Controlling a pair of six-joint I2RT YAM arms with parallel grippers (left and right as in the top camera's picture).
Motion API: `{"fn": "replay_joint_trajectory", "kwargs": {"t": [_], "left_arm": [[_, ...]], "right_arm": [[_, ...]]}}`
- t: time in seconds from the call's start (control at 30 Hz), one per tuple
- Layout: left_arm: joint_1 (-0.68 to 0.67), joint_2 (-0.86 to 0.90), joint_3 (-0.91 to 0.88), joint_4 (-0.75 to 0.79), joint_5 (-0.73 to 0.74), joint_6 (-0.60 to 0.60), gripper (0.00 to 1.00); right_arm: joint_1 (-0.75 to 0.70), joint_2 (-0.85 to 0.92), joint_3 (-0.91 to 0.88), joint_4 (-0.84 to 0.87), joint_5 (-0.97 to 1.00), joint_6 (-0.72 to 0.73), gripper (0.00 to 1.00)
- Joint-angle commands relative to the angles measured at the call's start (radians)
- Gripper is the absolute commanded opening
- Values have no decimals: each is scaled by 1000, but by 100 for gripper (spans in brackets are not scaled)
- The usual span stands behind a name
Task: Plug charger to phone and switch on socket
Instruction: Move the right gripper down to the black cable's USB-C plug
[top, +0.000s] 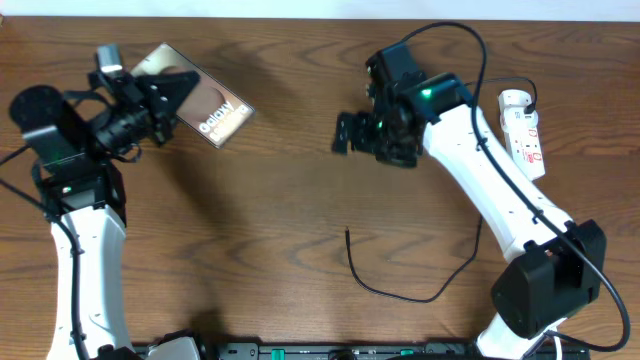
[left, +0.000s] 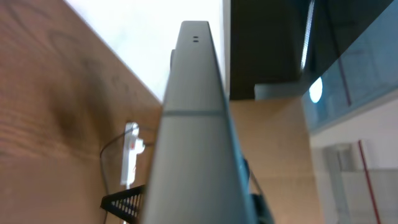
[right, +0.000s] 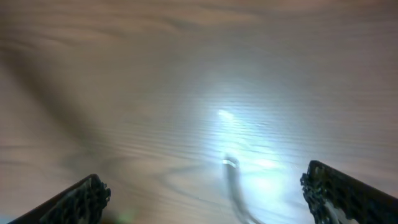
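On the wooden table (top: 280, 200), seen from overhead, no part of the task looks finished yet. At ten o'clock the left gripper (top: 160, 100) is clamped tight on one edge of the phone (top: 208, 105), which sits at a slant with its lettered face up. The left wrist view looks straight along the phone's thin grey edge, so one short end seems offered toward the middle of the table.

Near one o'clock the right gripper (top: 345, 135) hangs over bare wood, its fingers spread wide with nothing between them. The socket (top: 524, 130) lies at three o'clock, beyond the right arm. Its switch is too small to read, but the plug sits in it.

The charger (top: 400, 297) curls across six o'clock. Its connector tip (top: 347, 232) lies loose on the wood, well apart from the phone. The right wrist view shows that tip, blurred, just ahead of the open fingers.

By my judgement three steps are left: pick up the tip, seat it in the phone, then press the switch.
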Motion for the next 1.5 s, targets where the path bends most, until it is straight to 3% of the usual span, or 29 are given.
{"fn": "replay_joint_trajectory", "kwargs": {"t": [0.0,0.4,0.7,0.97,1.33,1.47], "left_arm": [[-45,-6,10,-22,47,131,7],[-183,-6,9,-27,49,230,7],[-220,-3,-24,-36,47,263,7],[-220,6,-24,-42,48,267,7],[-220,6,-24,-42,48,286,7],[-220,6,-24,-42,48,289,7]], "right_arm": [[56,-2,-58,-32,209,-73,99],[216,-2,-378,189,156,34,99],[293,-2,-529,239,162,213,87],[368,-2,-602,273,203,316,74],[370,-2,-613,335,278,332,75],[359,-2,-613,337,296,331,70]]}}
